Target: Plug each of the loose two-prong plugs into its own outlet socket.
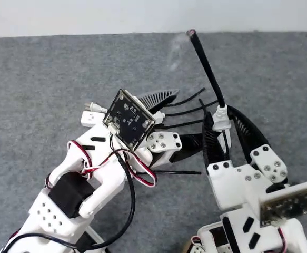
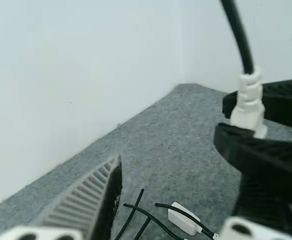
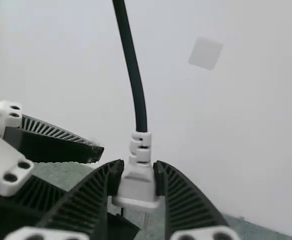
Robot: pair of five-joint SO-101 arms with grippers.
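My right gripper (image 1: 223,117) is shut on a white two-prong plug (image 1: 221,119), held above the grey carpet. Its thick black cable (image 1: 206,66) rises toward the back wall. In the right wrist view the plug (image 3: 135,181) sits upright between the ribbed black fingers (image 3: 183,200), prongs (image 3: 143,218) pointing down. My left gripper (image 1: 187,117) stands open just beside it, its fingers (image 1: 161,97) spread wide with nothing between them. From the left wrist view the held plug (image 2: 248,106) hangs near my left gripper (image 2: 171,150). Another small white plug (image 2: 183,218) lies on the carpet.
A white pronged piece (image 1: 92,116) lies on the carpet behind the left arm's camera board (image 1: 129,118). Thin black wires (image 1: 185,110) fan out under the grippers. The grey carpet (image 1: 48,79) ends at a white wall (image 1: 90,16).
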